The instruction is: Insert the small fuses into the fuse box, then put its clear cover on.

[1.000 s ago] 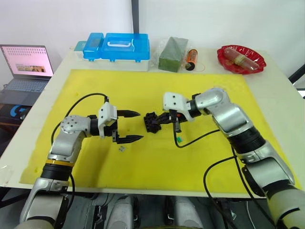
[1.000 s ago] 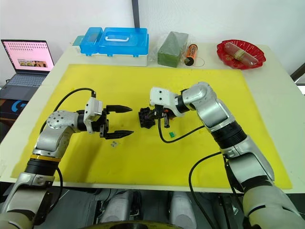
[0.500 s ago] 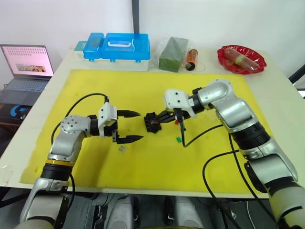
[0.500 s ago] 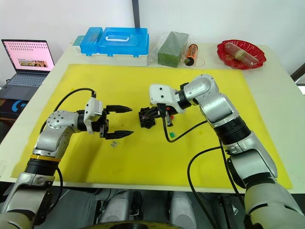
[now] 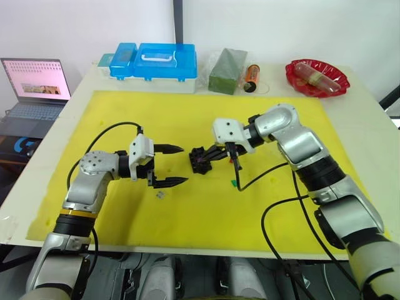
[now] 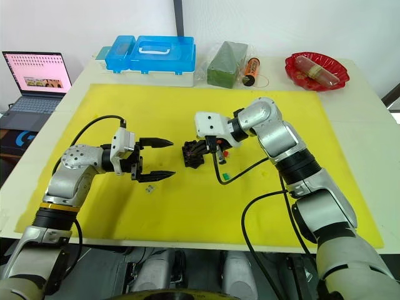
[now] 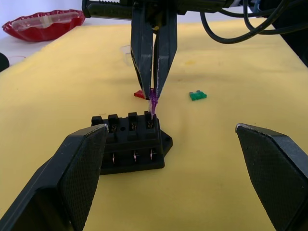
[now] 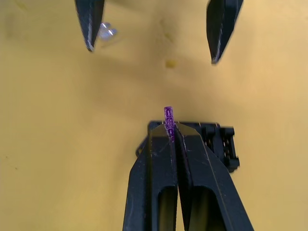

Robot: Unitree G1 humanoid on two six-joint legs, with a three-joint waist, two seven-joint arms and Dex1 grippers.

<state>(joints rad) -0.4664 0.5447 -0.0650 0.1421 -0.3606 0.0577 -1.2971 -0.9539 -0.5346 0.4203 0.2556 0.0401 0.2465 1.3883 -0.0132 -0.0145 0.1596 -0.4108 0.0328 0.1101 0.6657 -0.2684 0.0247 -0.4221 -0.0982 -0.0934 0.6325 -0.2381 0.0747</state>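
Yellow matting (image 5: 187,212) covers the table. Pinched between the right gripper's (image 7: 154,91) tapered black fingers is a thin purple fuse (image 7: 153,102), held just above the ribbed black fuse box (image 7: 132,142), that arm bent in from the right. Right of the box lie a green fuse (image 7: 197,96) and a red fuse (image 7: 139,94). Left of the box, the left gripper (image 5: 167,165) is spread wide, forearm level.

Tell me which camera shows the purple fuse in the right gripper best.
The left wrist view: the purple fuse hangs from the shut right gripper, its tip at the fuse box. The right wrist view shows it end-on between the fingertips. In the eye views it is too small to make out.
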